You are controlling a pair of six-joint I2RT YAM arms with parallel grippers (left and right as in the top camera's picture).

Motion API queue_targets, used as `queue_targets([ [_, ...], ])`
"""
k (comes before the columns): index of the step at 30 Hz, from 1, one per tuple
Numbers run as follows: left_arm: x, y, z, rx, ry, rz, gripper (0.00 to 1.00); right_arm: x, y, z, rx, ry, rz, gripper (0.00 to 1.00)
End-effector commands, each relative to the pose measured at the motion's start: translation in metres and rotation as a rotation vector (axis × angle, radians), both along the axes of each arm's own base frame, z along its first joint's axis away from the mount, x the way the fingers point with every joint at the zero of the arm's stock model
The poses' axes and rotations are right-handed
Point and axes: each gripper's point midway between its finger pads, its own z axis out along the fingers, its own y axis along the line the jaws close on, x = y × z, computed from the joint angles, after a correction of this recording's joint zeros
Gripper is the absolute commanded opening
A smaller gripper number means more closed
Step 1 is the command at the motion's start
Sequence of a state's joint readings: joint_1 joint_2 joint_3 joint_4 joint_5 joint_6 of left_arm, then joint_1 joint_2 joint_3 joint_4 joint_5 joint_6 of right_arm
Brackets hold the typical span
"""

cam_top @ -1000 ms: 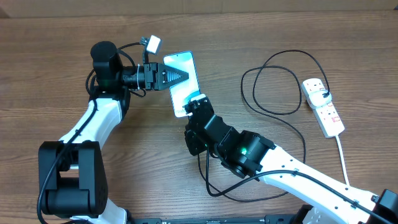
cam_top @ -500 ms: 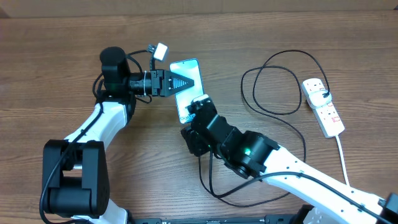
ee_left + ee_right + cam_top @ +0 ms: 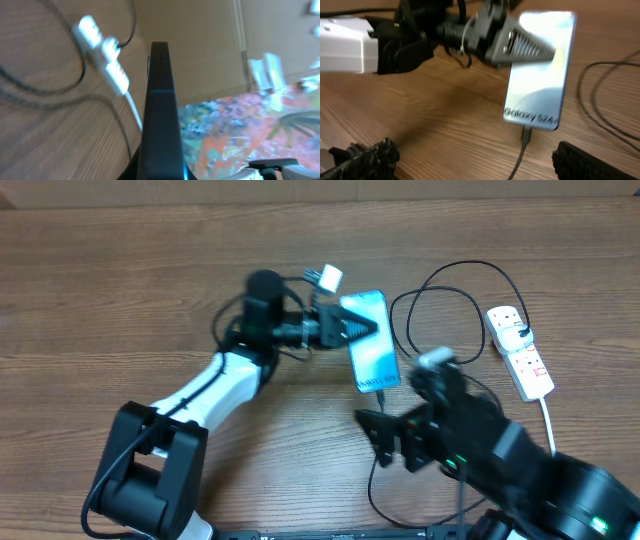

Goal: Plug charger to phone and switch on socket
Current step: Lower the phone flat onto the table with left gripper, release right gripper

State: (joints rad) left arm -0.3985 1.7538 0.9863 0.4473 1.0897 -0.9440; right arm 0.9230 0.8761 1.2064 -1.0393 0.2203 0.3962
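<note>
The phone [image 3: 375, 352] has a light blue screen and hangs above the table, with my left gripper [image 3: 360, 330] shut on its upper part. In the right wrist view the phone [image 3: 537, 70] shows "Galaxy S24+" near its lower end. The charger's black connector [image 3: 526, 134] sits in that end. The charger cable [image 3: 440, 310] loops away toward the socket [image 3: 520, 352], a white power strip at the right. My right gripper [image 3: 400, 405] stands open just below the phone, holding nothing. Its fingertips [image 3: 370, 157] frame the cable without touching it. The left wrist view shows the phone's dark edge [image 3: 160, 110].
The socket's white cord [image 3: 552, 435] runs toward the front edge at the right. Black cable lies in loops [image 3: 385, 495] on the wood in front of my right arm. In the left wrist view the socket [image 3: 102, 50] lies beyond the phone.
My right gripper has opened, let go at the phone's lower end and drawn back to the right. The left arm has carried the phone rightward, the cable trailing from it.
</note>
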Motion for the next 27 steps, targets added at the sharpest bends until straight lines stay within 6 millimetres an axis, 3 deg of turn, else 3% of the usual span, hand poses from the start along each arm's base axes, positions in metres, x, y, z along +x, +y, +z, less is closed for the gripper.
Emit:
queue_targets([
  [1,0.007,0.0,-0.017,0.114,-0.089,0.038,0.04,0.002,-0.025,0.012,-0.016,-0.059,-0.082,1.0],
  [4,-0.002,0.017,-0.048,0.237,-0.091,0.002,0.04,0.0,-0.028,0.009,-0.031,-0.049,-0.082,1.0],
  [8,-0.001,0.063,-0.094,0.455,-0.033,0.055,0.04,0.004,-0.023,-0.001,-0.027,-0.025,-0.099,1.0],
  [10,-0.003,0.082,-0.107,0.518,-0.006,0.069,0.04,0.006,-0.02,-0.007,-0.021,0.001,-0.117,1.0],
  [23,-0.008,0.132,-0.125,0.615,0.022,0.069,0.08,0.024,0.004,-0.047,-0.127,0.118,-0.147,1.0],
  [27,-0.01,0.139,-0.131,0.636,0.052,0.08,0.1,0.027,0.008,-0.055,-0.142,0.142,-0.161,1.0],
])
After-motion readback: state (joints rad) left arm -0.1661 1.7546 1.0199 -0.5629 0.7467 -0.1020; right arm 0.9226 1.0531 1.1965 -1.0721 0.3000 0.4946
